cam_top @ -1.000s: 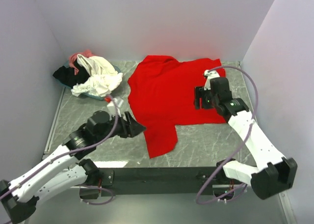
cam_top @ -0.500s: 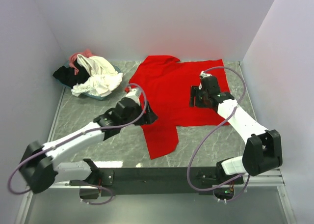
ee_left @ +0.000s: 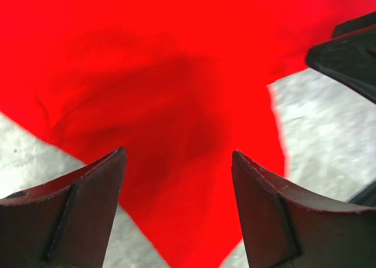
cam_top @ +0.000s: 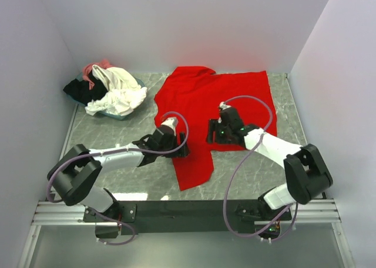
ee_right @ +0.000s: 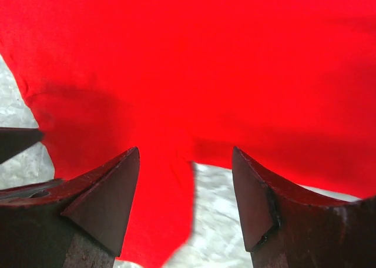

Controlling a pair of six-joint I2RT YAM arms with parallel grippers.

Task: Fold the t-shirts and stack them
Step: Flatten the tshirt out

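Where the two arms stretch low over the grey marbled desk (cam_top: 100,144), the red t-shirt (cam_top: 229,97) lies spread flat from the middle toward the far right corner. One narrow flap of it runs toward the near edge. The left claw (cam_top: 182,146) sits at that flap's left border, where it joins the wider body of the shirt. Its fingers (ee_left: 82,215) stand apart, and the left wrist view shows red cloth and a strip of desk under the gap. The right claw (cam_top: 211,133) hovers close by on the other side, over the shirt's near hem. Its fingers (ee_right: 100,203) are likewise spread, with the hem's edge showing between them. The two claws are near each other, and each wrist camera catches a dark corner of the other. A purple cable (cam_top: 249,97) arches from the right arm over the shirt's right half. Pale walls (cam_top: 176,27) close the desk in at the back and on both sides.

At the far left stands a teal-rimmed tray (cam_top: 115,114), mostly buried. Heaped in it are the cream-white t-shirt (cam_top: 120,91) on top, spilling over the near rim, the black t-shirt (cam_top: 77,90) at the left, and the pink t-shirt (cam_top: 98,65) peeking out behind. The heap lies close to the red t-shirt.
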